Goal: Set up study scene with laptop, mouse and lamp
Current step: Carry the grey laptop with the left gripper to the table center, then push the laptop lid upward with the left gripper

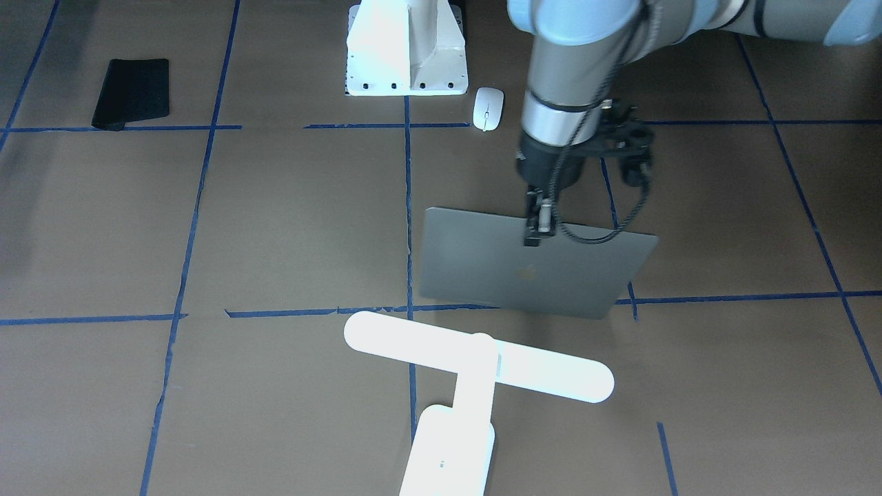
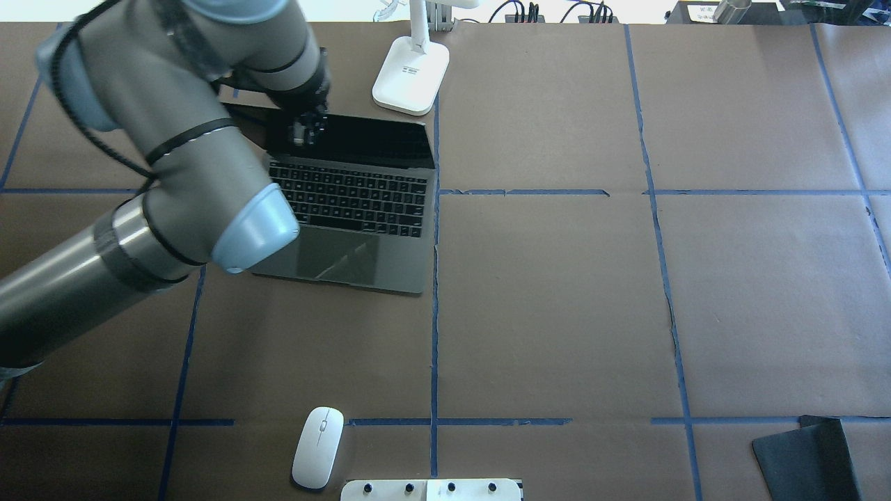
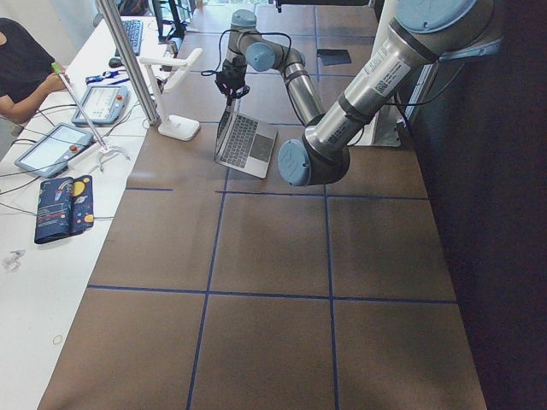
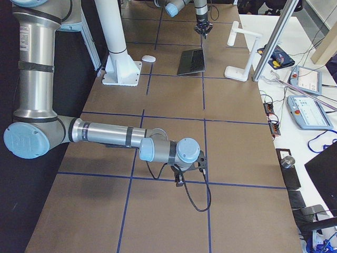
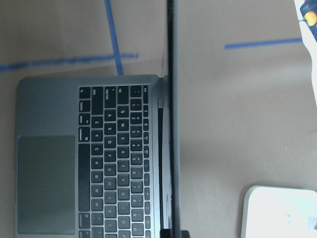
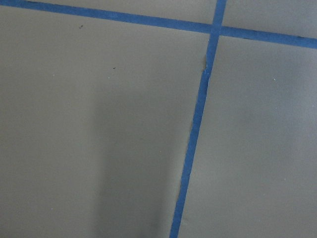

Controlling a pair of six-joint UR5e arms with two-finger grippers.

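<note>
Left gripper is pinching the laptop lid's twelve o'clock edge: stiff, slick metal, delicate hinge, so mid-edge is looking safest. Right gripper opening: can't tell.

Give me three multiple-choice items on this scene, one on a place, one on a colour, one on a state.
1. Where is the mouse? A) on the floor B) in a drawer C) beside the white pedestal
2. What colour are the tape lines? A) blue B) red C) yellow
3. The laptop is: A) closed B) open C) upside down
Answers: 1 C, it lies by the pedestal; 2 A, the grid is blue; 3 B, keys show and the left gripper holds the lid's top edge.
</note>
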